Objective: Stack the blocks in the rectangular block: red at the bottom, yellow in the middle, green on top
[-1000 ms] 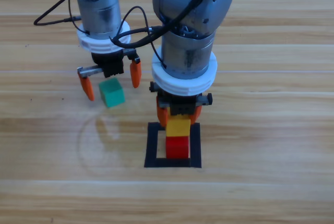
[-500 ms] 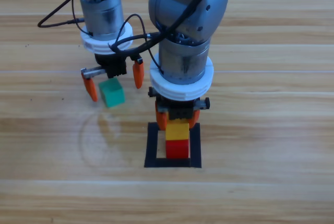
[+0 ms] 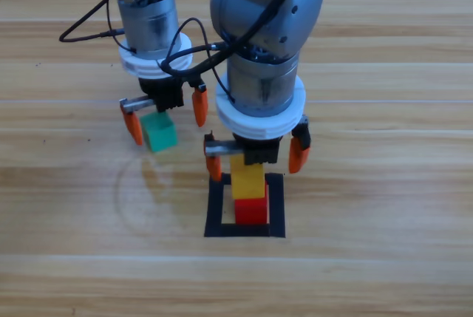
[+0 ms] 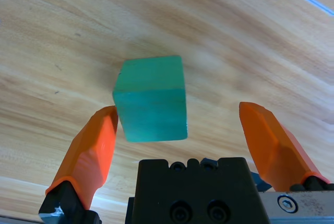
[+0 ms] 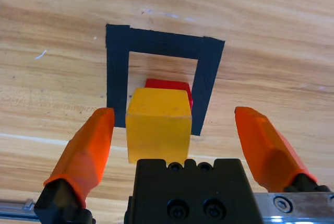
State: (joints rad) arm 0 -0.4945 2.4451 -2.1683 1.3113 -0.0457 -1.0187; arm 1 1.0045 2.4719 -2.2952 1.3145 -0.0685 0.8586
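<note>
A: Two cubes are stacked inside the black tape square (image 3: 244,232) at the near side of the table (image 3: 369,273): the yellow (image 3: 248,180) sits on the red (image 3: 251,210), apparently squarely, though the wrist view shows only a sliver of red behind it.

B: And the right gripper (image 3: 256,160)?

A: It hangs straight down over the stack, jaws spread wide and clear of the yellow on both sides, so that cube looks released.

B: Farther back?

A: The green (image 3: 159,131) lies on bare wood, well apart from the square. The left gripper (image 3: 165,116) points down around it, jaws parted: one fingertip (image 4: 94,145) is just beside the cube, the other stands off. It seems posed to close on the green, the last cube due on top.
</note>
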